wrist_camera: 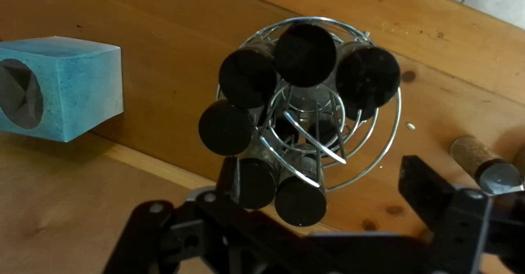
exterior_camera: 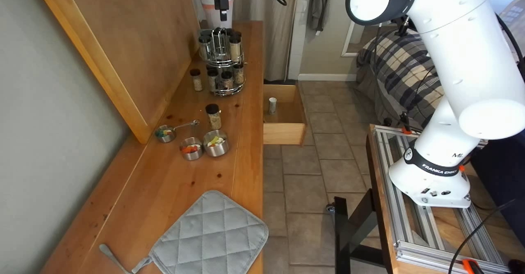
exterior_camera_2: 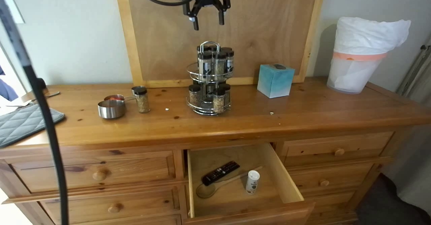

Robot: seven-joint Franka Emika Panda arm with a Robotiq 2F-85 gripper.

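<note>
Now the gripper (exterior_camera_2: 208, 25) hangs empty, fingers apart, over the rack (exterior_camera_2: 208, 82); many jars (wrist_camera: 304, 55) sit inside, two loose jars (exterior_camera: 213, 117) outside, one toward the dresser's back edge (exterior_camera_2: 87, 87).

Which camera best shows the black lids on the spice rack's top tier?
The wrist view: it looks down on the black lids, large and mostly clear. Both exterior views show the spice rack obliquely, its lids small and partly overlapping.

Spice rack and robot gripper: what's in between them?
Just air: in an exterior view, the open gripper hangs above the spice rack with nothing between; the wooden board is only behind.
</note>
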